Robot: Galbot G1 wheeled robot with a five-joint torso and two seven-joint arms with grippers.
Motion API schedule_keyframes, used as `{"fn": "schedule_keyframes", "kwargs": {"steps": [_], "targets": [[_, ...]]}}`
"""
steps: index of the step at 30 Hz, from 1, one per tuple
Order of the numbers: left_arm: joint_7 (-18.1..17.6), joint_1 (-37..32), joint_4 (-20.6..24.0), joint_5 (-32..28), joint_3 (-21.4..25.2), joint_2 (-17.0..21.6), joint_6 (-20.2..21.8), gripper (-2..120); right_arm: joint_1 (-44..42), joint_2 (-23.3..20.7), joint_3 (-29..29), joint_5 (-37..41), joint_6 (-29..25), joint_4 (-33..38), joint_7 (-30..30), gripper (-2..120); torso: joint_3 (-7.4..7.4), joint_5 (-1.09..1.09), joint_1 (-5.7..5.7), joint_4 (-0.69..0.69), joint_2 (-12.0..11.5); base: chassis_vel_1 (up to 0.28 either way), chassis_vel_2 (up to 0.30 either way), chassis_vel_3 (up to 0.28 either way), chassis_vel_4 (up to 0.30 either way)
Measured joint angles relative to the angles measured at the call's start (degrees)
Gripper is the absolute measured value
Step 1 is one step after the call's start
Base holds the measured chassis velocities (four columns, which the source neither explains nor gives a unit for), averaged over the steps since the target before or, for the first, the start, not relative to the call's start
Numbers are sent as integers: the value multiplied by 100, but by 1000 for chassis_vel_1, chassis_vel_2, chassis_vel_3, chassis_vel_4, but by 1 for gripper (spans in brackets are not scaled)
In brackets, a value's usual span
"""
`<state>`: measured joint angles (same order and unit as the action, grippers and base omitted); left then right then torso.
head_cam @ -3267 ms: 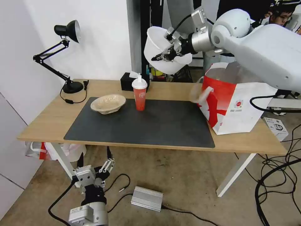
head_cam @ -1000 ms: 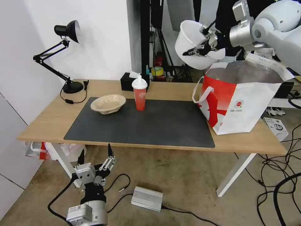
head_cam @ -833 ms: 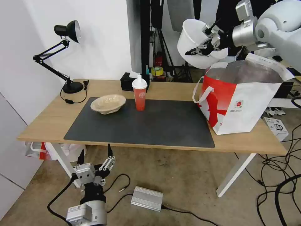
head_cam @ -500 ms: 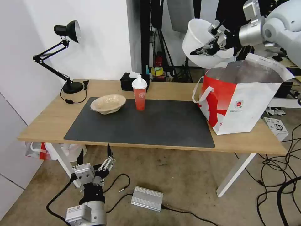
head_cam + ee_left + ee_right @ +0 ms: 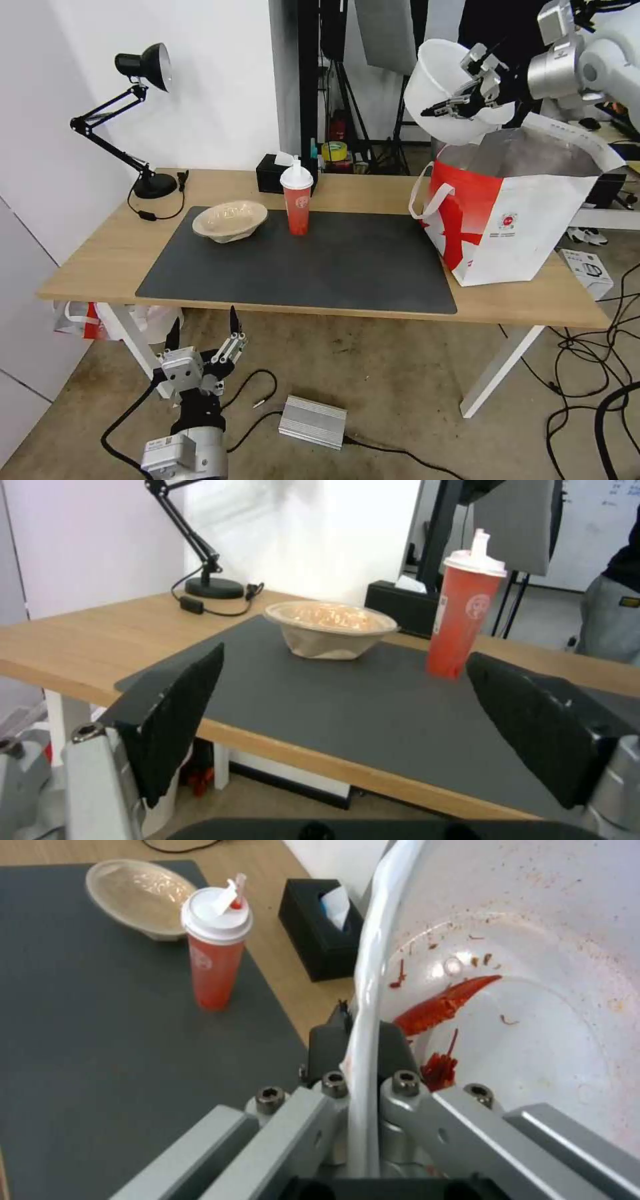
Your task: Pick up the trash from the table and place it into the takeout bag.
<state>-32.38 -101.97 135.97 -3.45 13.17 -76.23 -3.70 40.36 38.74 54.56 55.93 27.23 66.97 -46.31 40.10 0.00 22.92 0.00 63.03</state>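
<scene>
My right gripper (image 5: 445, 107) is shut on the rim of the large white bowl (image 5: 440, 80), holding it tilted in the air just above the far left edge of the open takeout bag (image 5: 513, 220). The right wrist view shows the jaws (image 5: 360, 1040) pinching the bowl's rim (image 5: 373, 940), with red food scraps inside the bowl. On the table's (image 5: 100, 260) dark mat (image 5: 320, 267) stand the red cup (image 5: 297, 200) and the beige pulp bowl (image 5: 230, 220). My left gripper (image 5: 203, 333) is held open just in front of the table's front edge, higher than the table top, facing the beige bowl (image 5: 330, 630) and cup (image 5: 463, 615).
A black desk lamp (image 5: 143, 120) stands at the table's back left and a black tissue box (image 5: 273, 175) sits behind the cup. A thin plastic bag (image 5: 80, 319) lies under the table's left end. A silver box (image 5: 312, 421) and cables lie on the floor.
My right arm has carried the white bowl rightward, from above the table's back edge to over the bag's opening. The left arm has stayed where it was.
</scene>
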Motion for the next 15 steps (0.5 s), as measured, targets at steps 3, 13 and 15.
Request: {"fn": "schedule_keyframes", "kwargs": {"steps": [3,13,15], "targets": [[0,9,-6,-7,2,1,1,95,-14,0,-9,-14,-9,-37,-11,0,0,0,0,0,0,0,0,0,0],[-11,23,-12,-39,14,27,6,95,-134,-138,-89,-58,-59,-93,-48,0,0,0,0,0,0,0,0,0,0],[-11,21,-12,-40,19,33,6,95,-182,-173,-126,-64,-68,-92,-51,0,0,0,0,0,0,0,0,0,0]]}}
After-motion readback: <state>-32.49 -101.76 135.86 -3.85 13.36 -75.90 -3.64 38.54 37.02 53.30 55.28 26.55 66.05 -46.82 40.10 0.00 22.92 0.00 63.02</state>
